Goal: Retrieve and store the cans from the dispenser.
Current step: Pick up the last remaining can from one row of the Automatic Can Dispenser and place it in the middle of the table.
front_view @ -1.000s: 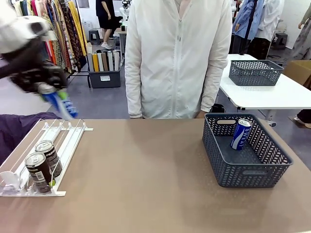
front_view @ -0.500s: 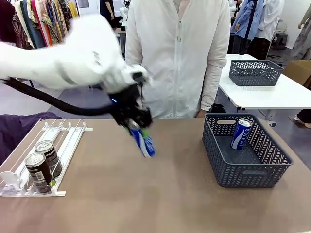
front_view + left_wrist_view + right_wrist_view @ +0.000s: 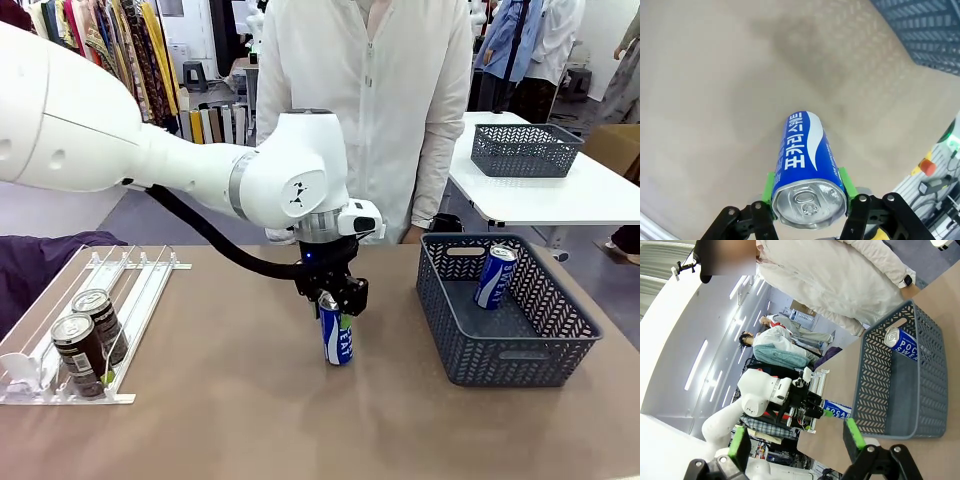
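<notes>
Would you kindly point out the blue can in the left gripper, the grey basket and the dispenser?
held blue can (image 3: 337, 340), front view, lettered side.
grey basket (image 3: 520, 360), front view, near wall.
dispenser (image 3: 150, 288), front view, bare right rail.

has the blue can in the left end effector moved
Yes, the blue can in the left end effector went right, from the dispenser toward the basket.

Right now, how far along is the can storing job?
Done: one blue can leans inside the grey basket. In hand: the left tool grips a second blue can by its top, upright at mid-table, short of the basket. Left: two dark cans in the dispenser; right tool open, empty.
</notes>
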You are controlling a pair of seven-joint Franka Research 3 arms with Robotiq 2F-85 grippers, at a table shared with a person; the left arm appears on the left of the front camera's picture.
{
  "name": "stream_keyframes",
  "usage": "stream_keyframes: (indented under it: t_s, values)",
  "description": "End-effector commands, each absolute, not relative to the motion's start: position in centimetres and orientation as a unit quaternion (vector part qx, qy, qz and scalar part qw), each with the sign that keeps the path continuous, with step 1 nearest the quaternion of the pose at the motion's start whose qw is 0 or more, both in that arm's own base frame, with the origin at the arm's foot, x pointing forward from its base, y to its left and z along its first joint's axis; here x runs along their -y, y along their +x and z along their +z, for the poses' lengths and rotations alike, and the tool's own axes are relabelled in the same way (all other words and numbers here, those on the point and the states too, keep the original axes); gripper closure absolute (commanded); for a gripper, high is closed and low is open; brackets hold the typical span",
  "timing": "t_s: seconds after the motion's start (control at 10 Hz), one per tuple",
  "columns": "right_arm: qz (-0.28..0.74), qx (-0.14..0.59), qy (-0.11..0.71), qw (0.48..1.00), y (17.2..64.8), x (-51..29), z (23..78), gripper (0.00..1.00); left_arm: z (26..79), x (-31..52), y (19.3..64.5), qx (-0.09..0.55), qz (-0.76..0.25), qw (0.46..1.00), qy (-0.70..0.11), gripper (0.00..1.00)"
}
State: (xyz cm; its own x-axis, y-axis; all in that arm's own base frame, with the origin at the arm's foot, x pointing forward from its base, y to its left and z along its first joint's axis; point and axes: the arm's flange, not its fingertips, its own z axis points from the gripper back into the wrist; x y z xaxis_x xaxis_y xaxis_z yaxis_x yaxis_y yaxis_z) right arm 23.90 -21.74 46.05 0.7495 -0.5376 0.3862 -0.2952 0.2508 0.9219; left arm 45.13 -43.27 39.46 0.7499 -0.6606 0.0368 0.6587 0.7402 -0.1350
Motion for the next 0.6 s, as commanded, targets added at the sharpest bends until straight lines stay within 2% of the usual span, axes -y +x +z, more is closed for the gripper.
stream_keyframes:
  t_s: [0.0,0.3,0.4,0.5]
  values:
    - [-0.083,0.357,0.61,0.703,24.21,21.73,46.42,0.0,40.5,42.56,45.52,-0.013,-0.339,0.939,-0.06,1.0]
    - [-0.083,0.357,0.61,0.703,24.21,21.73,46.42,0.0,40.0,42.98,45.03,-0.005,-0.34,0.94,-0.035,1.0]
    - [-0.083,0.357,0.61,0.703,24.21,21.73,46.42,0.0,39.73,42.95,44.82,-0.009,-0.342,0.939,-0.035,0.97]
    - [-0.083,0.357,0.61,0.703,24.21,21.73,46.42,0.0,39.7,43.0,44.69,-0.004,-0.343,0.939,-0.034,0.4]
